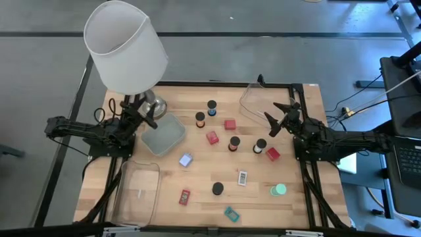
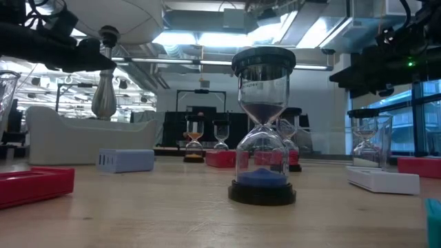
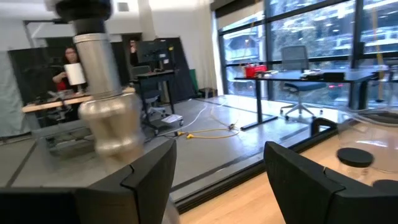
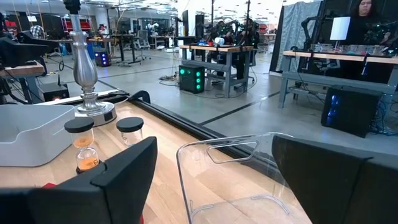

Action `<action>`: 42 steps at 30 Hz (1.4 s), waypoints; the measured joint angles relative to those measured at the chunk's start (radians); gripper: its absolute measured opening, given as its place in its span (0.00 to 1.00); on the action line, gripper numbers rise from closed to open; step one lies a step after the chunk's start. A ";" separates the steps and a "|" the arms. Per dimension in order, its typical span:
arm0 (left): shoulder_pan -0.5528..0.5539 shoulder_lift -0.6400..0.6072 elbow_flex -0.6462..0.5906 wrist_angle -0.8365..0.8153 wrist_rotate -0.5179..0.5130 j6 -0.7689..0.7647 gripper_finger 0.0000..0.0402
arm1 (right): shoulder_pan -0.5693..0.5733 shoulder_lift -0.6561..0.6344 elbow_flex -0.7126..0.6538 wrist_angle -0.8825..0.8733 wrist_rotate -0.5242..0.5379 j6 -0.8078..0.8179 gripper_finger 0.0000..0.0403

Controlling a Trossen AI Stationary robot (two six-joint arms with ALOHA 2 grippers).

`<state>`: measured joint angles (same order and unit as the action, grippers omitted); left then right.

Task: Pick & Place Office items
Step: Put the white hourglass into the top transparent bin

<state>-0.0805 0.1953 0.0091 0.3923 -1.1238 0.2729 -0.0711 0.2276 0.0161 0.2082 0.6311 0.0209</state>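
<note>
High view shows the office items scattered over the middle and near half of the table (image 1: 309,197): red blocks (image 1: 229,124), small hourglasses (image 1: 235,143) seen end-on as dark round caps, a green disc (image 1: 279,190), a white-labelled piece (image 1: 242,178) and a teal bit (image 1: 230,214); their finer detail is too small to read. Low view makes one hourglass (image 2: 263,131) with blue sand plain, while a red block and a teal piece are cut off at the picture's edges. Left gripper (image 1: 146,113) hangs with parted fingers holding nothing beside the lamp (image 1: 125,46), whose shade hides part of its base. Right gripper (image 1: 276,117) is spread wide, also holding nothing, by a clear tray (image 1: 253,99) at the far edge.
</note>
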 joint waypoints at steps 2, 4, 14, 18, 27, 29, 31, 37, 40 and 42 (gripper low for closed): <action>0.000 0.000 0.000 0.000 0.001 0.000 0.60 | 0.000 0.000 0.000 0.000 -0.032 0.052 0.80; 0.000 0.000 0.000 0.000 -0.007 0.000 0.60 | 0.000 0.000 0.000 0.000 -0.079 0.142 0.80; 0.000 0.000 0.000 0.000 0.009 -0.032 0.60 | 0.000 0.000 0.000 0.000 -0.218 0.402 0.80; 0.000 0.000 0.000 0.000 0.077 -0.117 0.60 | 0.000 0.000 0.000 0.000 -0.231 0.417 0.80; 0.000 0.000 0.000 0.093 0.230 -0.183 0.60 | 0.000 0.000 0.000 0.001 -0.230 0.379 0.80; 0.000 0.000 0.000 0.124 0.228 -0.182 0.60 | 0.000 0.000 0.000 0.021 -0.220 0.365 0.80; 0.000 0.000 0.000 0.130 0.223 -0.172 0.60 | 0.000 0.000 0.011 0.031 -0.208 0.352 0.80; 0.000 0.000 0.000 0.132 0.182 -0.129 0.60 | 0.000 0.013 0.132 -0.041 -0.201 0.203 0.80; 0.000 0.000 0.000 0.132 0.075 -0.129 0.60 | 0.000 0.048 0.229 -0.213 -0.162 0.204 0.80; 0.000 0.000 0.000 0.132 0.003 -0.124 0.60 | 0.000 0.087 0.290 -0.349 -0.141 0.234 0.80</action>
<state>-0.0803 0.1955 0.0092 0.5243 -1.1206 0.1492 -0.0715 0.3144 0.3056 -0.1403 0.4900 0.2547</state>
